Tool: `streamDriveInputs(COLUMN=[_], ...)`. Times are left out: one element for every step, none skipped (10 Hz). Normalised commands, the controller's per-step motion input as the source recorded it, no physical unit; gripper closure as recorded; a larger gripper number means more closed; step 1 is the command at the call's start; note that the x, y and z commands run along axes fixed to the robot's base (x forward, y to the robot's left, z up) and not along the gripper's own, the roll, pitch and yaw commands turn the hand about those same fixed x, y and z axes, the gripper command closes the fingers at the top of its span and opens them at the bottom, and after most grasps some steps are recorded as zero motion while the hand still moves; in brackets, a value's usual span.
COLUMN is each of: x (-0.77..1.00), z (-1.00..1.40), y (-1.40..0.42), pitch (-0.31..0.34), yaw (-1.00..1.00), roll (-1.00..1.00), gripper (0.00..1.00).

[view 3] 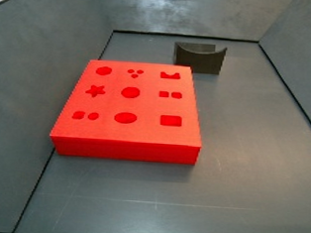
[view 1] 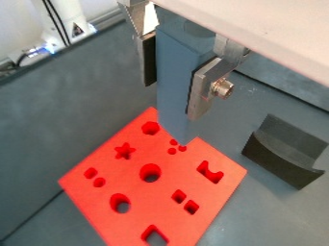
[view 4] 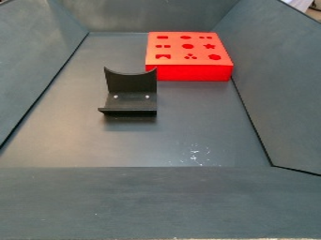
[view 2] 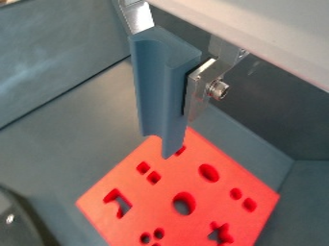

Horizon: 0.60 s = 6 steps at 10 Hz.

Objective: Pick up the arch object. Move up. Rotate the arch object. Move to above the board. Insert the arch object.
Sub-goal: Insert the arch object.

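Above the board (view 1: 148,187), seen in both wrist views, the gripper (view 2: 170,82) pinches one arch object (view 2: 158,91) upright between its silver fingers (view 1: 206,86), clear of the red top. One fixture (view 1: 290,149) stands just beside the board; nothing blocks the cut-outs.

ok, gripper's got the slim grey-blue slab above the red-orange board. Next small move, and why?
Probably a small sideways correction toward the arch cut-out, not a descent yet. In both wrist views the gripper is shut on the slim grey-blue arch object, held upright, clear above the red-orange board with shaped cut-outs, its lower end near the board's edge.
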Motion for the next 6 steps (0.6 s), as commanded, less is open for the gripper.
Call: streamDriveInputs(x=[0.15,0.28,0.44,0.62,0.69,0.80], z=[-0.61,-0.66,-0.68,-0.74,-0.82,-0.80], y=[0.35,0.26,0.18,0.20,0.26,0.22], pitch=[0.000,0.006,0.067,0.093,0.090,0.100], yaw=[0.42,0.38,0.26,0.10,0.00,0.00], roll=[0.00,0.00,0.03,0.04,0.04,0.04], gripper=[1.00,1.00,1.00,1.00,1.00,1.00])
